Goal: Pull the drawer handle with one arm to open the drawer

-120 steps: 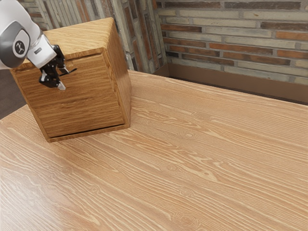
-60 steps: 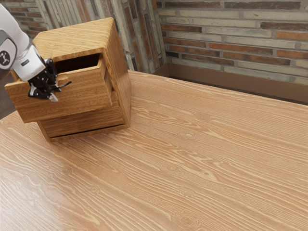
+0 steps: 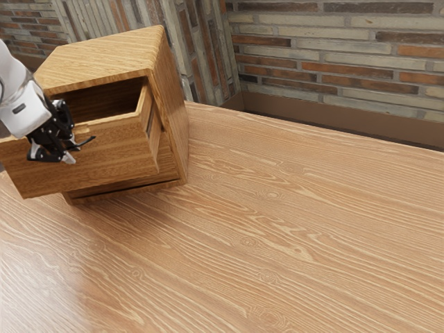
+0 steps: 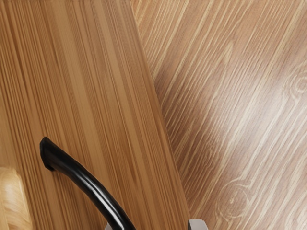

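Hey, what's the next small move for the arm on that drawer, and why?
Probably a short straight pull away from the cabinet: the gripper grips the handle, and the drawer is partly out, its rear inside the cabinet.

A light wooden cabinet (image 3: 132,52) is standing on the desk (image 3: 291,229) toward the exterior view's left, close to a brick wall (image 3: 333,41). Its drawer (image 3: 104,163) is sticking well out of the cabinet's front, leaving a dark opening showing behind it, and is hanging above the desk. A white arm (image 3: 17,100) is reaching in from the exterior view's left edge, and its black claw (image 3: 52,147) is sitting against the drawer's front panel, right at the thin black drawer handle (image 3: 83,142).
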{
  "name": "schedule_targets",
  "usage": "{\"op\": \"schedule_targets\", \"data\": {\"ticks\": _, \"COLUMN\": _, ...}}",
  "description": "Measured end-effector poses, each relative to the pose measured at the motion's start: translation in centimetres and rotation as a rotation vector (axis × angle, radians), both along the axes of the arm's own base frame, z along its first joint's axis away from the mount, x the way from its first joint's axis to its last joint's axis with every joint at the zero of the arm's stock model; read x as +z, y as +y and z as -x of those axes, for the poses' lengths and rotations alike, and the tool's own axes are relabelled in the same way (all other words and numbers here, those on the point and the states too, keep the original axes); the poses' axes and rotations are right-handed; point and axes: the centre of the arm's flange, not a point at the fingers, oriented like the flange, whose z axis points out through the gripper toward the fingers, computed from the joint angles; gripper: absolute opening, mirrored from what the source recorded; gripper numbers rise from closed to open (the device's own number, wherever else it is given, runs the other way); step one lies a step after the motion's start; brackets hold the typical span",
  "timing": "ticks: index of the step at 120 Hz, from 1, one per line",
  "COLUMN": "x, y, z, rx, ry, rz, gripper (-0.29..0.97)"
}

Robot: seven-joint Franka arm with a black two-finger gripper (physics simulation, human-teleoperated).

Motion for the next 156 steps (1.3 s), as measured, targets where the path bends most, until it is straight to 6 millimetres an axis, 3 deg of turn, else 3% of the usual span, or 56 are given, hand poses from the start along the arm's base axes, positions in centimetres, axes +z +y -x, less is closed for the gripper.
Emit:
{"op": "schedule_targets", "data": {"ticks": 20, "x": -0.2, "y": -1.0, "z": 1.4, "rx": 0.007, "ry": -0.006, "rz": 0.009, "gripper": 0.12}}
{"op": "schedule_targets", "data": {"ticks": 34, "x": 0.4, "y": -2.0, "z": 2.4, "rx": 0.008, "ry": -0.018, "rz": 0.006, "gripper": 0.0}}
{"op": "schedule_targets", "data": {"ticks": 69, "x": 1.1, "y": -4.0, "z": 4.6, "rx": 0.019, "ry": -0.024, "rz": -0.035, "gripper": 0.05}}
{"op": "schedule_targets", "data": {"ticks": 117, "x": 1.1, "y": -4.2, "z": 4.8, "rx": 0.041, "ry": -0.02, "rz": -0.039, "gripper": 0.2}}
{"op": "schedule_targets", "data": {"ticks": 127, "x": 3.5, "y": -5.8, "z": 4.5, "rx": 0.019, "ry": -0.048, "rz": -0.063, "gripper": 0.22}}
{"op": "schedule_targets", "data": {"ticks": 137, "x": 8.8, "y": -8.2, "z": 4.5, "rx": -0.012, "ry": -0.103, "rz": -0.089, "gripper": 0.24}}
{"op": "schedule_targets", "data": {"ticks": 147, "x": 13.5, "y": -6.9, "z": 2.1, "rx": -0.023, "ry": -0.071, "rz": 0.035, "gripper": 0.36}}
{"op": "schedule_targets", "data": {"ticks": 156, "x": 13.9, "y": -6.4, "z": 1.8, "rx": 0.022, "ry": 0.014, "rz": 0.126, "gripper": 0.46}}
